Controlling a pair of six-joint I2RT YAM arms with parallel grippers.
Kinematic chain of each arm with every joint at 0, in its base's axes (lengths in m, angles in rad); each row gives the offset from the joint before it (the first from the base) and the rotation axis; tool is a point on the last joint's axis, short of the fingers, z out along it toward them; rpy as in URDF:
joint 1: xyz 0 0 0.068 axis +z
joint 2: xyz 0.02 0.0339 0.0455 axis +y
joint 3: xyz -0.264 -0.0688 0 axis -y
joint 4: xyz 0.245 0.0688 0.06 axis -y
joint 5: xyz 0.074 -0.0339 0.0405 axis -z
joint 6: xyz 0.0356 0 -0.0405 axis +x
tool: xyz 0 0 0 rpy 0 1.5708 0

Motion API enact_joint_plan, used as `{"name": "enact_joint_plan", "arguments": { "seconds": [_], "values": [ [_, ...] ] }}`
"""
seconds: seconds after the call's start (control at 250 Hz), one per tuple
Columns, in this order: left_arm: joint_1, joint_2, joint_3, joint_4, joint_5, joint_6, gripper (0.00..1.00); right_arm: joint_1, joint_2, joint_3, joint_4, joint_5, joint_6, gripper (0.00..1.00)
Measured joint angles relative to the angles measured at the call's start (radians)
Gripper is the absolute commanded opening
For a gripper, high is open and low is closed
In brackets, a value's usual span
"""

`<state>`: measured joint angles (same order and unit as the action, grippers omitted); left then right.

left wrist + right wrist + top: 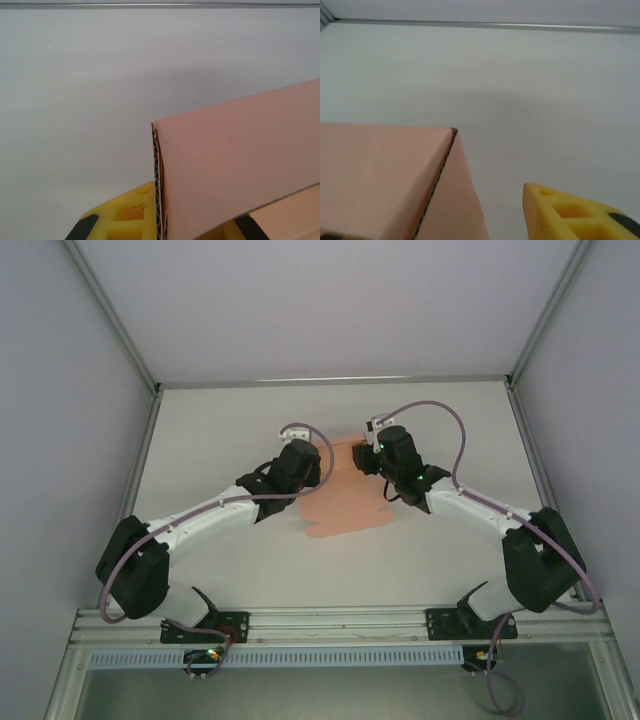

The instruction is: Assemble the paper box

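The paper box (345, 505) is a salmon-pink card sheet lying in the middle of the table, its far end lifted between both arms. My left gripper (325, 466) is shut on a raised flap. In the left wrist view the corrugated edge of the paper box (240, 160) runs between the yellow fingers (131, 216). My right gripper (367, 456) stands at the flap's other side. Its one visible yellow finger (570, 215) is clear of the folded paper box (380, 175), with bare table showing in the gap. The other finger is hidden behind the card.
The white table (250, 420) is walled by grey panels on the left, right and back, with metal rails at the corners. The arm bases are bolted to the near rail (340, 625).
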<state>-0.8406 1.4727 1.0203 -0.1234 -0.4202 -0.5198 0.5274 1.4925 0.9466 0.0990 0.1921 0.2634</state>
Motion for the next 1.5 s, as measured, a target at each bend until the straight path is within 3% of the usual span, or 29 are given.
{"name": "enact_joint_plan", "arguments": {
  "seconds": [0.276, 0.467, 0.751, 1.054, 1.142, 1.246, 1.33, 1.502],
  "values": [
    [0.003, 0.013, 0.003, -0.006, -0.004, 0.000, 0.00, 0.037, 0.072, 0.050, -0.022, 0.083, -0.009, 0.00],
    [0.005, 0.069, 0.068, -0.067, -0.058, -0.012, 0.00, 0.064, 0.074, 0.053, -0.039, 0.135, -0.002, 0.00],
    [0.002, 0.270, 0.271, -0.245, -0.284, -0.122, 0.00, 0.148, 0.066, 0.092, -0.132, 0.289, 0.039, 0.00],
    [-0.009, 0.312, 0.311, -0.306, -0.326, -0.192, 0.00, 0.157, 0.066, 0.092, -0.139, 0.290, 0.063, 0.00],
    [-0.003, 0.290, 0.269, -0.249, -0.285, -0.170, 0.10, 0.157, 0.066, 0.091, -0.146, 0.294, 0.063, 0.00],
    [0.015, 0.209, 0.146, -0.131, -0.204, -0.110, 0.35, 0.157, 0.065, 0.086, -0.153, 0.299, 0.062, 0.00],
    [0.039, 0.135, 0.052, -0.053, -0.130, -0.064, 0.45, 0.155, 0.064, 0.078, -0.151, 0.303, 0.060, 0.00],
    [0.076, -0.010, -0.087, 0.061, 0.027, -0.003, 0.78, 0.144, 0.064, 0.073, -0.145, 0.311, 0.062, 0.00]
  ]
}}
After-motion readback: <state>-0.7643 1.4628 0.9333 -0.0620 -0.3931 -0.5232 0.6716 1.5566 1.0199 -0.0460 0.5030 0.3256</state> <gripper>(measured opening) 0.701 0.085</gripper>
